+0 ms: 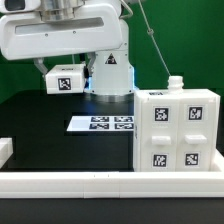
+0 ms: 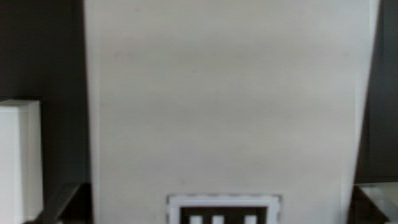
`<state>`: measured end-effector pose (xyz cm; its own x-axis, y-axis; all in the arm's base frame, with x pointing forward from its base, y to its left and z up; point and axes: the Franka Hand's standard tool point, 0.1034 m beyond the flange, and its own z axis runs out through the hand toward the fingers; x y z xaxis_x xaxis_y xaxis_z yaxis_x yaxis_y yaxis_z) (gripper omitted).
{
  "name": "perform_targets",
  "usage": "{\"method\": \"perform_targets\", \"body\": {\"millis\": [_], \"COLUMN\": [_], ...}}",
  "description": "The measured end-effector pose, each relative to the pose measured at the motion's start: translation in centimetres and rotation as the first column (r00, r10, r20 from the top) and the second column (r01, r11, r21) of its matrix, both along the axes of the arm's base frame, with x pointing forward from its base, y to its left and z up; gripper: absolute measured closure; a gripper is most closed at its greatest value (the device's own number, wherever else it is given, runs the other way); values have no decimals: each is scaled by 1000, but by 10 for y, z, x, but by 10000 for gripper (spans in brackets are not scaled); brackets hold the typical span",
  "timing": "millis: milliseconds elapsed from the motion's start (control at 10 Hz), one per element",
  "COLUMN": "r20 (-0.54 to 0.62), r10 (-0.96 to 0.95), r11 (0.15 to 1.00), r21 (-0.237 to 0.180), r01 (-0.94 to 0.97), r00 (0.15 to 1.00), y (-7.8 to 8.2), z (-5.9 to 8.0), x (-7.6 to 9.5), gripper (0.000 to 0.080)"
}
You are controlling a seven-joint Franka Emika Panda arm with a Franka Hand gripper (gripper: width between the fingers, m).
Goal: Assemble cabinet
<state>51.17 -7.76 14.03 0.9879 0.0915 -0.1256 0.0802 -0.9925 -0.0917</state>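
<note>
The cabinet body (image 1: 175,130) is a big white box with several square tags. It stands on the black table at the exterior view's right, against the front rail, with a small white knob on top (image 1: 174,83). My gripper (image 1: 66,68) is raised at the upper left, well apart from the body. It is shut on a long white panel (image 1: 67,80) that carries a tag. In the wrist view this panel (image 2: 222,100) fills the middle, with its tag (image 2: 226,210) at one end. My gripper (image 2: 222,200) shows only as dark finger tips (image 2: 63,205) at the panel's edges.
The marker board (image 1: 103,123) lies flat on the table's middle. A long low white rail (image 1: 100,183) runs along the front. A small white piece (image 1: 5,150) sits at the exterior view's left edge. The arm's base (image 1: 108,78) stands behind. A white block (image 2: 18,160) shows beside the panel.
</note>
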Motion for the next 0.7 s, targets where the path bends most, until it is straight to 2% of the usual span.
{"method": "perform_targets", "body": {"millis": [100,200,400,700], "r20": [2,21,48,78], "r10": [0,13,16,8], "r11": [1000,999,999,999], "r21": [-4,-33,-42,-44], "r01": [0,-13,-14,-5], "r00": [1000,1000,999,997], "y": [2,9,45,94], "z": [1,13,47,77], "x": [1,11,40,69], "gripper": [249,249,249,249]}}
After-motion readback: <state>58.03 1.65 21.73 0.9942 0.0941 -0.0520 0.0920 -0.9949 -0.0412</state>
